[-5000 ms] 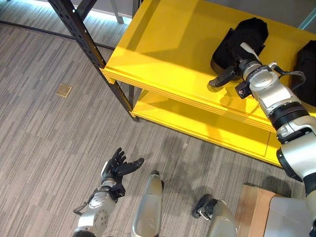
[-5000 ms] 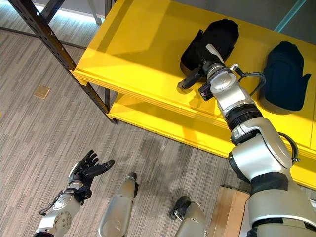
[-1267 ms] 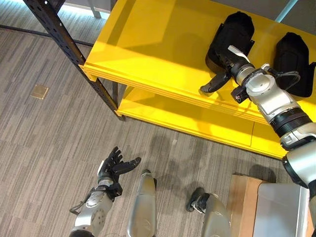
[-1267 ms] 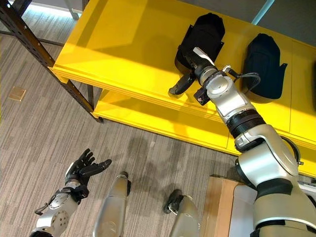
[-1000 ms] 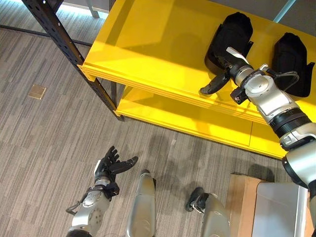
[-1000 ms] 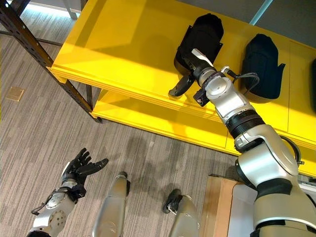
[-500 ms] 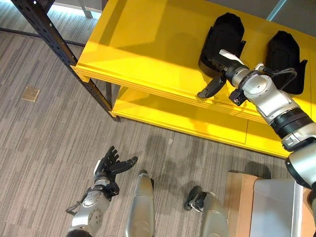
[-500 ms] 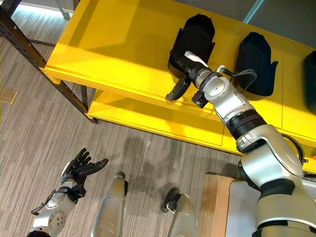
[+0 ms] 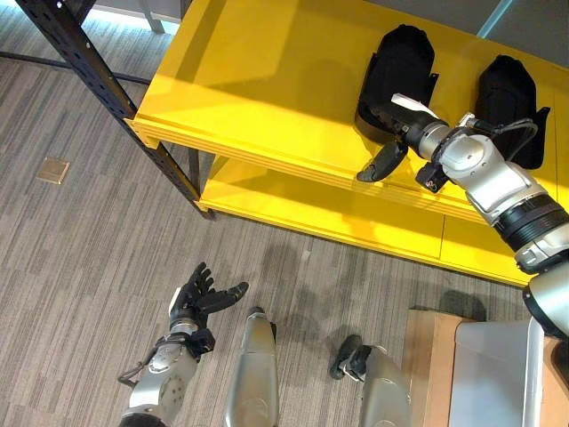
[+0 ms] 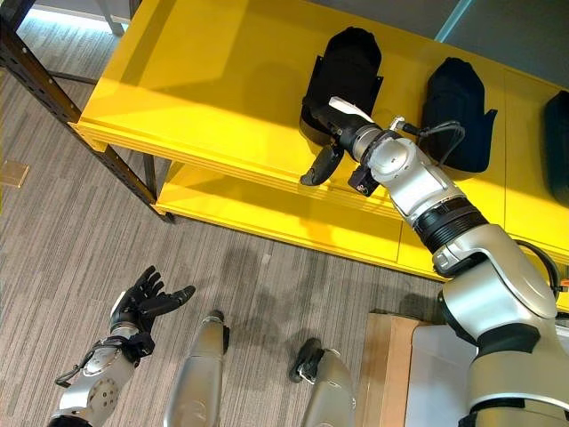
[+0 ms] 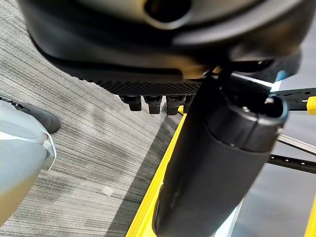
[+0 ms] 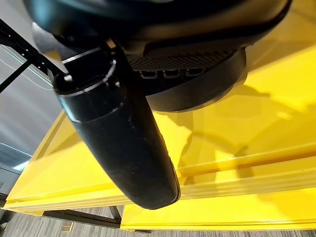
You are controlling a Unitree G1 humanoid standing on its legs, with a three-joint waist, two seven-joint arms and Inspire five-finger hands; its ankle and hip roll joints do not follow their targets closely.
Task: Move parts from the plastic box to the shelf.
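A black part (image 9: 402, 58) lies on the upper board of the yellow shelf (image 9: 267, 80). My right hand (image 9: 402, 120) rests on the part's near end, fingers straight against it. Its thumb (image 9: 382, 162) sticks out sideways over the shelf's front edge, clear of the part. In the right wrist view the thumb (image 12: 123, 148) stands straight beside the part's dark round bulk (image 12: 207, 94). A second black part (image 9: 508, 84) lies just to the right, and a third (image 10: 560, 142) further right. My left hand (image 9: 200, 298) hangs low over the floor, open, palm inward, holding nothing.
A lower yellow board (image 9: 338, 213) runs under the upper one. A black rack post (image 9: 116, 98) slants at the shelf's left corner. A grey plastic box (image 9: 498, 374) on a wooden base (image 9: 427, 356) sits at the lower right. A small tan plate (image 9: 53, 169) lies in the carpet.
The camera has shifted a little. My right hand has drawn back slightly to the right along the part's near end, thumb still out. The part and the left hand have kept their places.
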